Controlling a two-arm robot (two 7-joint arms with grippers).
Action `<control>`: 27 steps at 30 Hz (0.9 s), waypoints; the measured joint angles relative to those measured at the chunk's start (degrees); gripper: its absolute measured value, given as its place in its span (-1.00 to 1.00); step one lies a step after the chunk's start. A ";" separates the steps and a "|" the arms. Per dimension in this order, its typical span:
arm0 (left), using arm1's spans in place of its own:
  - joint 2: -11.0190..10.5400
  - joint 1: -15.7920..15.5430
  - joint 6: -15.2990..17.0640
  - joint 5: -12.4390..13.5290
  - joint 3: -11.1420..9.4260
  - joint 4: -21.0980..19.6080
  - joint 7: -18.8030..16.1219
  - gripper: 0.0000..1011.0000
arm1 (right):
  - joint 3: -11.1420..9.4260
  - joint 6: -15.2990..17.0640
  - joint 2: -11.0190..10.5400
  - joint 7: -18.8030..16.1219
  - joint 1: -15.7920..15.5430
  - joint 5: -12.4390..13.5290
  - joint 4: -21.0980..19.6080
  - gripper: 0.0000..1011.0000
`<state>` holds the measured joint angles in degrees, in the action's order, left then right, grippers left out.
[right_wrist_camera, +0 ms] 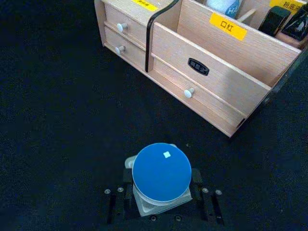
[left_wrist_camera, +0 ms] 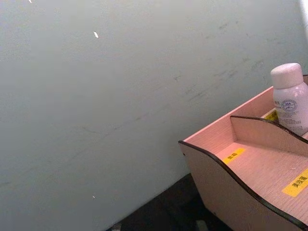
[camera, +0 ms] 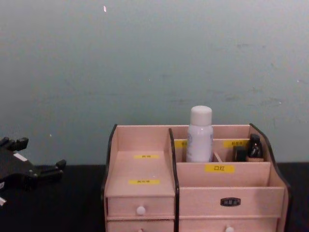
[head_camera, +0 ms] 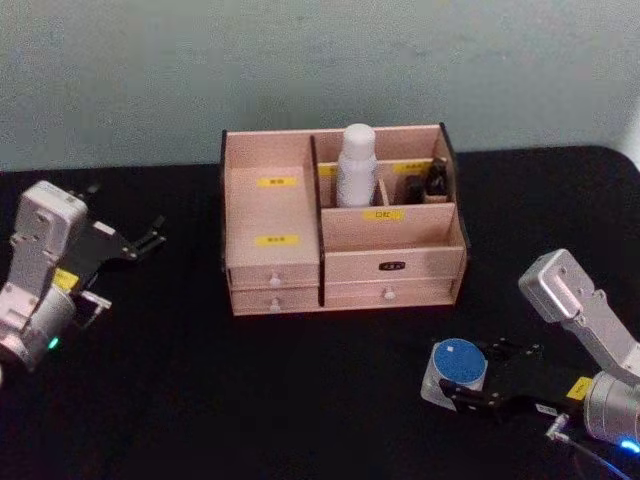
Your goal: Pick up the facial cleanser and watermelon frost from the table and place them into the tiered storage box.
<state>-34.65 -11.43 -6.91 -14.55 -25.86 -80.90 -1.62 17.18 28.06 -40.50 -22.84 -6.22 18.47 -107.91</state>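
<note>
One watermelon frost jar (head_camera: 458, 365), lower right on the worktop (head_camera: 200, 400), is clamped by its sides between fingers of the right gripper (head_camera: 470, 378), probably light, rigid, slick, so hold below the blue lid (right_wrist_camera: 162, 171); facial cleanser (head_camera: 355, 165) stands in the tiered storage box (head_camera: 395, 265); left gripper (head_camera: 155, 235) idle at left, fingers spread.

White bottle (head_camera: 355, 165) and dark items (head_camera: 438, 180) occupy rear compartments of the tiered storage box (head_camera: 270, 205); left steps open.

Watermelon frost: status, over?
Left gripper open, parked left. Right gripper straddles watermelon frost on table before tiered storage box. Facial cleanser already inside. Nothing between.
</note>
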 joint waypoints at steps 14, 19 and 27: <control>0.00 0.00 0.00 0.00 0.00 0.00 0.00 0.98 | -0.94 -1.60 -0.64 -1.29 1.35 0.90 -2.26 0.42; 0.00 0.00 0.00 0.00 0.00 0.00 0.00 0.98 | -0.34 -1.45 -0.56 -2.18 3.80 1.24 -2.57 0.42; 0.00 0.00 0.00 0.00 0.00 0.00 0.00 0.98 | 1.91 -1.56 1.38 -2.95 10.59 1.63 -1.35 0.42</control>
<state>-34.65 -11.43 -6.91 -14.55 -25.87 -80.90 -1.62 19.09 26.50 -39.12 -25.79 4.37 20.10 -109.26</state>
